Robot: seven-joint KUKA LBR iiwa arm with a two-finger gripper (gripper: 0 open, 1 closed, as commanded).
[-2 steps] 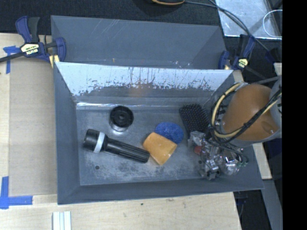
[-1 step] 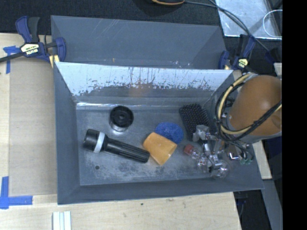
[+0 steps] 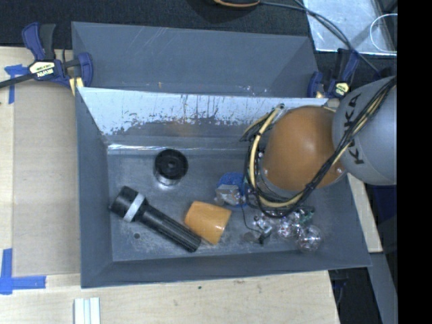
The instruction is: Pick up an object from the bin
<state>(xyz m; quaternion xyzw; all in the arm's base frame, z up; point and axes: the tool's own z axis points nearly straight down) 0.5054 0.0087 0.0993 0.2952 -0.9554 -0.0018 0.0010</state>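
Hanging low over the right side of the grey metal bin (image 3: 94, 201), the arm's smooth orange dome (image 3: 300, 147) hides most of the gripper (image 3: 264, 220); whether it is released or clenched I cannot tell. Nothing looks lifted, so the pick seems not yet made. On the scuffed floor lies a long black tube (image 3: 158, 221), matte and round, with a white band. Touching its end is an orange cup (image 3: 208, 221) on its side. Farther back stands a round black cap (image 3: 170, 165). Nearest the gripper sit a crinkled clear wrapper (image 3: 300, 233) and a small blue piece (image 3: 231, 184).
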